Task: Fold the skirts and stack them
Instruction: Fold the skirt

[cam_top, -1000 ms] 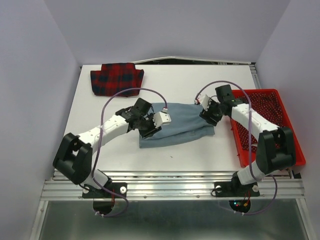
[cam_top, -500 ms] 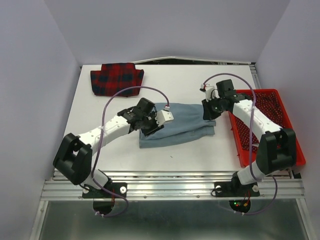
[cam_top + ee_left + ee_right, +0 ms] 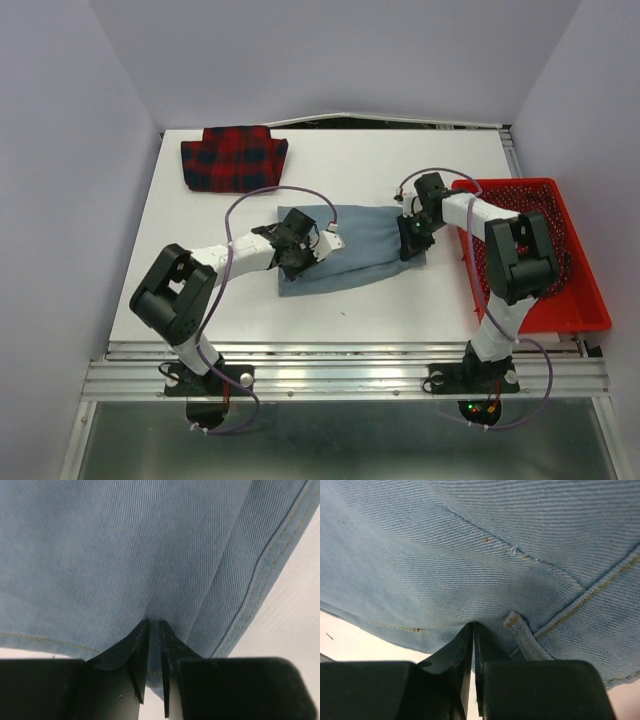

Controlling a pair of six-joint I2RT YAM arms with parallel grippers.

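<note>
The light blue-grey denim skirt (image 3: 365, 245) lies folded in the middle of the table. My left gripper (image 3: 300, 256) is down at its left end, and in the left wrist view (image 3: 154, 624) the jaws are nearly shut, with a small gap between them, at the cloth (image 3: 150, 555). My right gripper (image 3: 411, 240) is at the skirt's right end, and in the right wrist view (image 3: 473, 626) it is shut on the cloth (image 3: 470, 570) beside a belt loop (image 3: 522, 637). The red-and-navy plaid skirt (image 3: 233, 158) lies folded at the far left corner, away from both grippers.
A red plastic basket (image 3: 560, 305) stands along the right table edge, just right of the right arm. White tabletop (image 3: 350, 310) shows in front of the denim skirt. Grey walls close in the table on three sides.
Both grippers have come down onto the ends of the denim skirt and the right one has closed on its cloth. The right wrist dropped from above the skirt's right end.
</note>
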